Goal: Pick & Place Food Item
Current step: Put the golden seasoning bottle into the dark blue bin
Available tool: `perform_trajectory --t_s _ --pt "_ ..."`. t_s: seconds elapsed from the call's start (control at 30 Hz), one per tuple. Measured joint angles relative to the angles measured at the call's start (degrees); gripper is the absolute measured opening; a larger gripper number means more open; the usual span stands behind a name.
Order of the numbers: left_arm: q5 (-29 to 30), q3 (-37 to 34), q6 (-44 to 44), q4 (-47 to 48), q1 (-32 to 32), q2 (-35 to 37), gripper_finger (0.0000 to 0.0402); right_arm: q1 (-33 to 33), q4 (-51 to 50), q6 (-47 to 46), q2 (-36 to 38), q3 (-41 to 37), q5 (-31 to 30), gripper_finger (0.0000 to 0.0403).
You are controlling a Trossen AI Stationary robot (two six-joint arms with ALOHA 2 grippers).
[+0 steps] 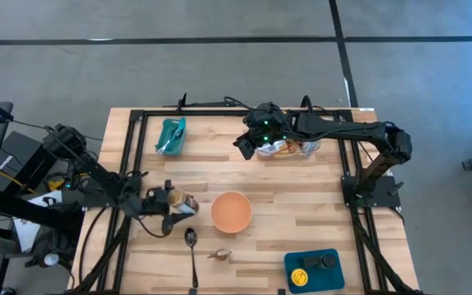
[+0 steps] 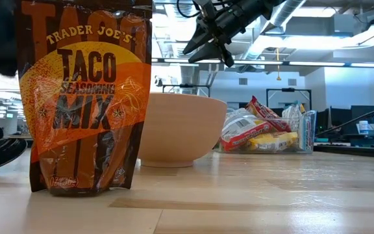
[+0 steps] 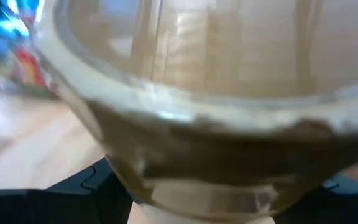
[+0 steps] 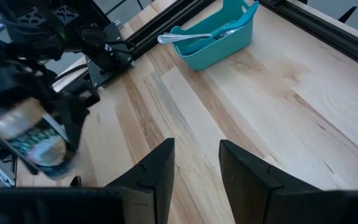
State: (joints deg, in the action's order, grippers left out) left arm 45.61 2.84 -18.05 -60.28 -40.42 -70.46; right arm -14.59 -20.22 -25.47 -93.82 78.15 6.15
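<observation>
My left gripper (image 1: 173, 210) at the table's near left is shut on a clear jar (image 1: 185, 203) with a pale label and brownish contents. The jar (image 3: 216, 93) fills the left wrist view, and it also shows in the right wrist view (image 4: 35, 142). An orange bowl (image 1: 231, 211) rests on its base to the right of the jar. A taco seasoning bag (image 2: 86, 97) stands upright on its bottom edge close to the low camera. My right gripper (image 1: 247, 146) hangs open above the table's far middle, nothing between its fingers (image 4: 160, 171). My left gripper pinches the jar's side wall (image 3: 123, 180) between its two fingers, one on each side. The fingers come level from the table's left. The jar is tilted in the hold (image 4: 42, 149). Its lower end is clear of the table.
A clear bin of snack packets (image 1: 289, 148) sits just right of my right gripper. A teal tray with cutlery (image 1: 170, 135) is at the far left. A spoon (image 1: 192, 246) lies near the front edge, and a blue tray (image 1: 314, 270) at the near right.
</observation>
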Motion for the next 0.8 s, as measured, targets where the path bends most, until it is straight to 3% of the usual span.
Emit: perform_trajectory --t_s 0.17,0.33,0.6,0.8 --pt "2.33 4.19 8.3 -3.9 1.24 0.0 0.0282 -0.07 0.03 0.0 0.0 -0.01 -0.02 0.012" --pt "1.48 9.01 11.26 -4.27 5.25 0.02 0.0275 -0.07 0.05 0.0 0.0 -0.02 -0.02 0.012" --pt "-10.96 13.33 9.9 -1.18 14.06 0.0 0.0278 -0.07 0.05 0.0 0.0 -0.02 0.0 0.012" --pt "-21.04 18.95 2.62 15.12 19.25 0.0 0.0277 -0.07 -0.56 0.0 0.64 0.02 0.07 0.012"
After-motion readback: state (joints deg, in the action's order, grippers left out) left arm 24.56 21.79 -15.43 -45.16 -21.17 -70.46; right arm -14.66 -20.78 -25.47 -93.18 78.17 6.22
